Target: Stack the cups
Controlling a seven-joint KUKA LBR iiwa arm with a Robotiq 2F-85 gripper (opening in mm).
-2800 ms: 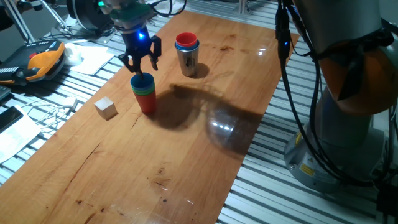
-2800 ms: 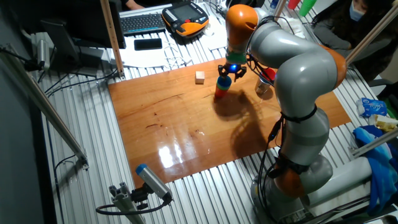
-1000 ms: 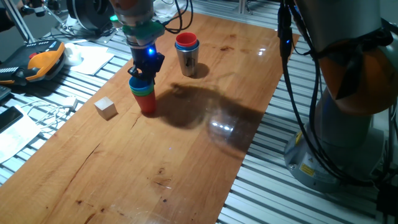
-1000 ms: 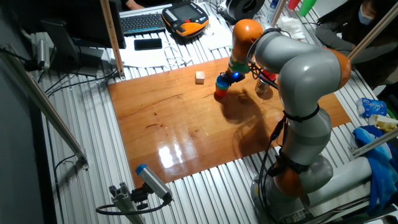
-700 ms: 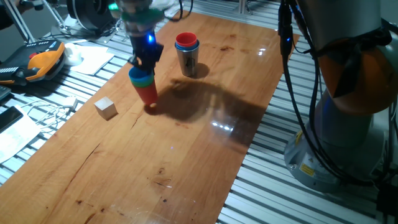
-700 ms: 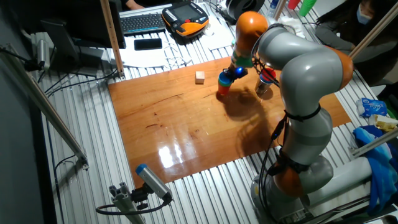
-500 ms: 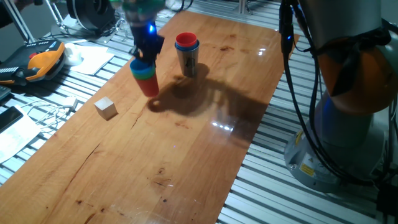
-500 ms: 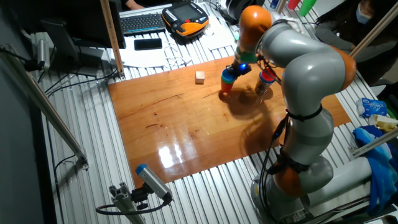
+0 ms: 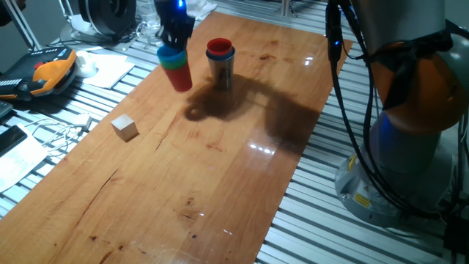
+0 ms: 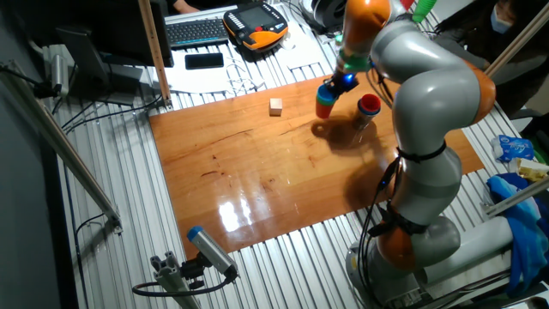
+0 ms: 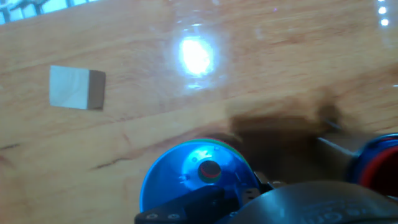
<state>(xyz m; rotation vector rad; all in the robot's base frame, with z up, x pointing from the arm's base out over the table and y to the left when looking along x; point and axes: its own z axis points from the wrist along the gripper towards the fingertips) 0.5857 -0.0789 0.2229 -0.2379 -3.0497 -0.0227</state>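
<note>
Change since earlier frames: nested cup stack (image 9: 176,64) is off the wood and carried toward the steel cup; it no longer stands near the wooden cube.
Wooden cube (image 9: 124,127): nearest item in the first fixed view, resting on the table (image 9: 220,169), well apart from the carried stack; not part of the stacking job.
Carried stack: blue cup on top, green beneath, red at the bottom, tilted slightly and hanging clear of the table with its shadow below. Hand view shows the blue cup's open mouth (image 11: 193,177) directly under the hand.
Gripper (image 9: 176,29): fingers pressed onto the blue rim, one seemingly inside the mouth and one outside, judging by the hand view; the exact finger line is partly hidden by the hand body. A rim pinch lets the whole nest lift as one.
Second stack (image 9: 220,62): steel cup standing upright with a blue and a red cup nested in its top, just beside the carried stack on the far side. Its red rim shows at the right edge of the hand view (image 11: 379,168).
Judgement: the carry height appears chosen to clear the second stack's rim before lowering onto it.
Risk: the tilt may catch that rim and tip the steel cup.
</note>
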